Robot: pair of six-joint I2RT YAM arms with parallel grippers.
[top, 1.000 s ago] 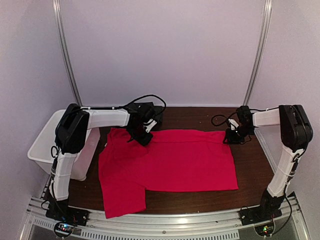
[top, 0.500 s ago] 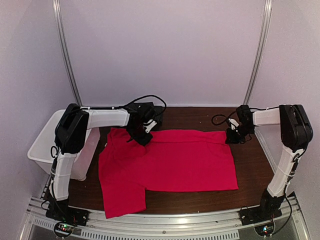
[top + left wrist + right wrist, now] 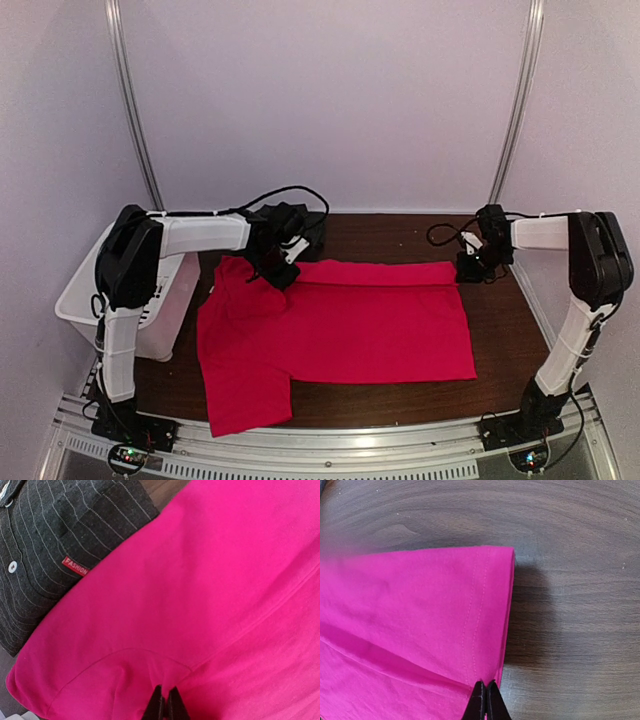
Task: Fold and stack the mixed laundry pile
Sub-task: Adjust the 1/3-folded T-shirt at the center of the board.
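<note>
White bin (image 3: 75, 290): outboard of your left arm; what it holds cannot be made out. The red T-shirt (image 3: 370, 320) lies spread on the wooden table (image 3: 570, 580). Its long axis runs from your left gripper (image 3: 165, 697) across to your right gripper (image 3: 485, 690), with the hem end at the right one and one sleeve pointing back toward the arm bases. Both grippers are clamped just short of its far edge — the left pinching cloth by a curved seam, the right pinching the hem corner. The pinstriped shirt (image 3: 45, 545) sits just beyond your left fingertips, touching the red cloth.
</note>
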